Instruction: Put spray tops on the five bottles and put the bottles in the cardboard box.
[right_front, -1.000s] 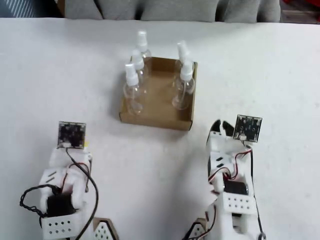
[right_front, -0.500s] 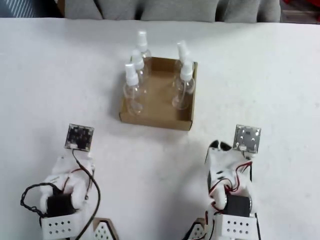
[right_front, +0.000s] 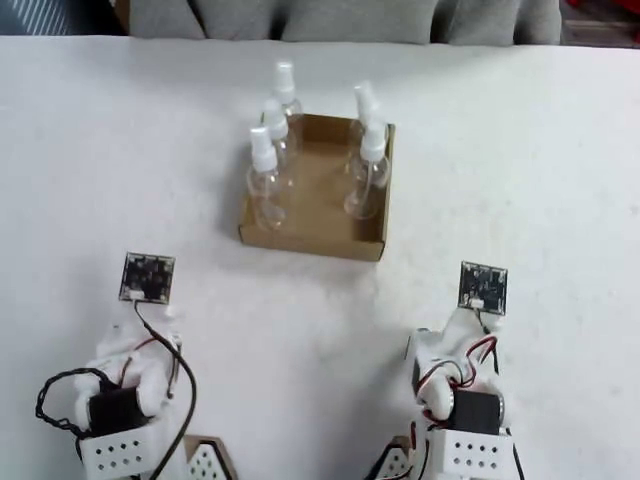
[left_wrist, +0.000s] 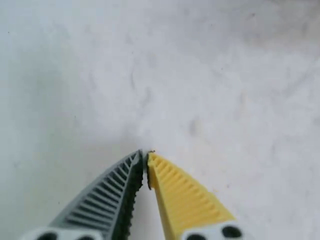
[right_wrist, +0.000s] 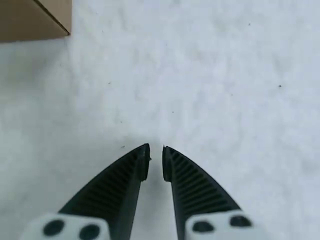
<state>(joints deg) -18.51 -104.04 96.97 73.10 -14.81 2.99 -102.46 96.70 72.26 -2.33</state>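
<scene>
The cardboard box (right_front: 318, 236) sits mid-table. Inside it stand five clear bottles, each with a white spray top: three along one side (right_front: 286, 96) (right_front: 274, 128) (right_front: 265, 178) and two along the other (right_front: 364, 106) (right_front: 368, 172). My left arm (right_front: 125, 390) is folded back at the near left. Its left gripper (left_wrist: 145, 155), one grey and one yellow finger, is shut over bare tabletop. My right arm (right_front: 460, 395) is folded back at the near right. The right gripper (right_wrist: 156, 150) has black fingers shut with a thin slit, holding nothing. A corner of the box (right_wrist: 35, 20) lies well ahead of it.
The white table (right_front: 520, 150) stretches wide on both sides of the box and between the box and the arms. Grey cushions (right_front: 330, 18) line the far edge. Loose black cable (right_front: 55, 405) hangs beside the left arm's base.
Both arms have drawn back from the box toward the table's near edge, the right one farther. The box and bottles have not moved.
</scene>
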